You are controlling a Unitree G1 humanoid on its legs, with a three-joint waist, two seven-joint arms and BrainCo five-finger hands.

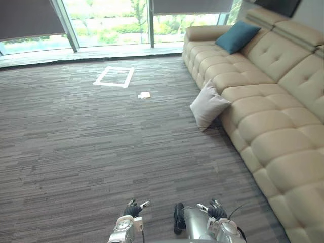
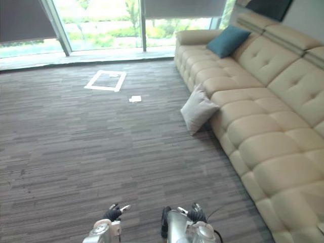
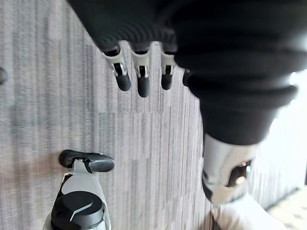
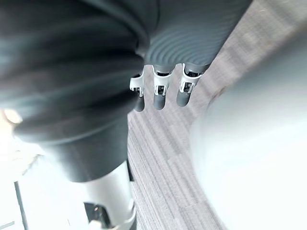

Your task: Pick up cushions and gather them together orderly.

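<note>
Approach phase: left hand [image 3: 139, 76] and right hand [image 4: 160, 91] hang empty, fingers loosely straight; next means walking to grey cushion [image 1: 207, 105] on floor [image 1: 101, 147] against sofa [image 1: 273, 126], well ahead.
</note>
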